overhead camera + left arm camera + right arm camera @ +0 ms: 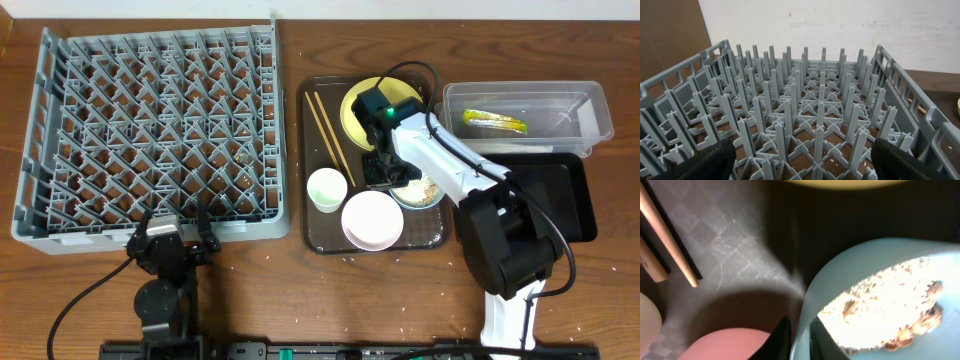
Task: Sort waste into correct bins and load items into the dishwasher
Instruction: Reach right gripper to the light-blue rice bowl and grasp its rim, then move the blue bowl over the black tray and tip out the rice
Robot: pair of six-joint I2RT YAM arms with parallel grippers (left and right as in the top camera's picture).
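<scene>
My right gripper (385,175) (800,337) is shut on the rim of the light blue bowl (425,193) (840,275), one finger inside and one outside. The bowl holds beige rice-like crumbs (885,305). It sits on the brown tray (310,235) with the yellow plate (352,110), chopsticks (328,135) (667,242), small white cup (326,189) and white bowl (372,220). The green-and-yellow wrapper (493,122) lies in the clear tub (590,105). The black tray (560,195) is beside it. My left gripper (172,222) (800,160) is open at the front edge of the grey dish rack (150,120) (805,100).
The right arm reaches over the yellow plate and part of the brown tray. Small white crumbs are scattered on the wooden table in front of the rack and tray. A wall stands behind the rack.
</scene>
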